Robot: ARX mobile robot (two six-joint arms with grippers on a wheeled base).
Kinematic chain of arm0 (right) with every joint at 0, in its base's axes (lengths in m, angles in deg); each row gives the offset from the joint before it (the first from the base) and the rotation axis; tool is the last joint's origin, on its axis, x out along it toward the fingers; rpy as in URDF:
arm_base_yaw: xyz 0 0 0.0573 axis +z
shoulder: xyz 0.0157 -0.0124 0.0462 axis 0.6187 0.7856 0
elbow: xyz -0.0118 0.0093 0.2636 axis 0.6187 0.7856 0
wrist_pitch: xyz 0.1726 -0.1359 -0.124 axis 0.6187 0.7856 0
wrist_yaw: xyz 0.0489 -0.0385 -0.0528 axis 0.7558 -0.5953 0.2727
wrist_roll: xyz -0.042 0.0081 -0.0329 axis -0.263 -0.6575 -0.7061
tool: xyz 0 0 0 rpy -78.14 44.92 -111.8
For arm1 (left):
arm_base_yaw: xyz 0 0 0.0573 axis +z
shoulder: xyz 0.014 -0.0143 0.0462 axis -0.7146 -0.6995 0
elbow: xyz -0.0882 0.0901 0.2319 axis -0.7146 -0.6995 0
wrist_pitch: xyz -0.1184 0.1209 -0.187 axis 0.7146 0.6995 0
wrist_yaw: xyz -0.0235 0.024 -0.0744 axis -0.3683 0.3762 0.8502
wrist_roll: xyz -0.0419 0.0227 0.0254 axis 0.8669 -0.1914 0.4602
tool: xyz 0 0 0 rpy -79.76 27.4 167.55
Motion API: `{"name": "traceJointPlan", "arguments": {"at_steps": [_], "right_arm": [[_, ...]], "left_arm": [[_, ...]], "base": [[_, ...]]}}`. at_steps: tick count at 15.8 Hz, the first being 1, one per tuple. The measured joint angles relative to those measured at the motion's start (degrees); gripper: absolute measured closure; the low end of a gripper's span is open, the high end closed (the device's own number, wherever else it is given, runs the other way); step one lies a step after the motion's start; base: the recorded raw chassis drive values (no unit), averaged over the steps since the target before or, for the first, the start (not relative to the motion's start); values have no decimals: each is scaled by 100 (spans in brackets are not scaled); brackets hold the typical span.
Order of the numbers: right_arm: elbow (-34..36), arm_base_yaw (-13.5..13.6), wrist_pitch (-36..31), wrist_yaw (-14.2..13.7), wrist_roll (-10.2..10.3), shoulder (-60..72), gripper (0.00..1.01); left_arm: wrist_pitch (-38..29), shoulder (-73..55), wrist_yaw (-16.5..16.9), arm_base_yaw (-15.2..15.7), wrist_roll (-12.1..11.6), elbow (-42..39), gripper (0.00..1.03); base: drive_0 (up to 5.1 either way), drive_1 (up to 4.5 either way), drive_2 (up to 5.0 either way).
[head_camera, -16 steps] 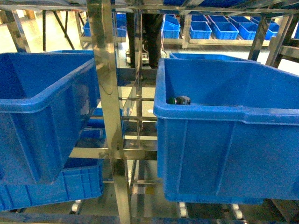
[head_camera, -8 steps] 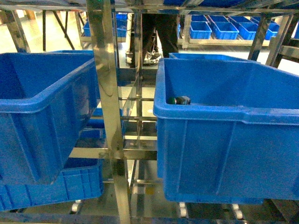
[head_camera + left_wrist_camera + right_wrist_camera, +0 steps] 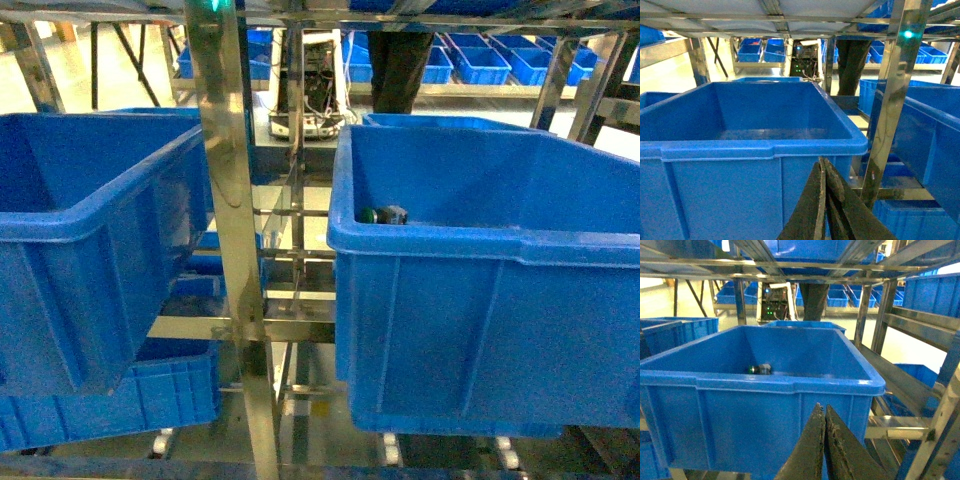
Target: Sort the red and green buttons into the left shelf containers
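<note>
Both your left hand [image 3: 826,200] and right hand [image 3: 824,440] are pinched closed and empty. The green button [image 3: 759,369] lies by the right crate's [image 3: 790,382] far-left corner; reach in over the rim, then spread the fingers.

Both crates [image 3: 90,230] [image 3: 480,250] gape open above, a steel upright [image 3: 230,230] standing between them.
</note>
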Motion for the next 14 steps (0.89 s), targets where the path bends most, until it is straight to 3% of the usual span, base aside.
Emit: {"name": "traceJointPlan", "arguments": {"at_steps": [1, 3, 5, 7, 10, 14], "right_arm": [[13, 0, 114, -13, 0, -4, 99], [11, 0, 105, -17, 0, -4, 99], [11, 2, 111, -2, -2, -4, 99], [11, 0, 118, -15, -2, -4, 79], [11, 0, 120, -15, -2, -4, 45], [11, 0, 118, -15, -2, -4, 6]], "left_arm": [[109, 98, 4, 0, -2, 2, 101], [1102, 896, 2, 0, -7, 4, 101], [1080, 986, 39, 0, -15, 7, 101], [1027, 986, 7, 0, -13, 4, 101], [1056, 986, 2, 0, -11, 4, 69], [1051, 986, 2, 0, -13, 4, 31]], "base": [[0, 0, 0], [0, 0, 0], [0, 0, 0], [0, 0, 0], [0, 0, 0], [0, 0, 0]]}}
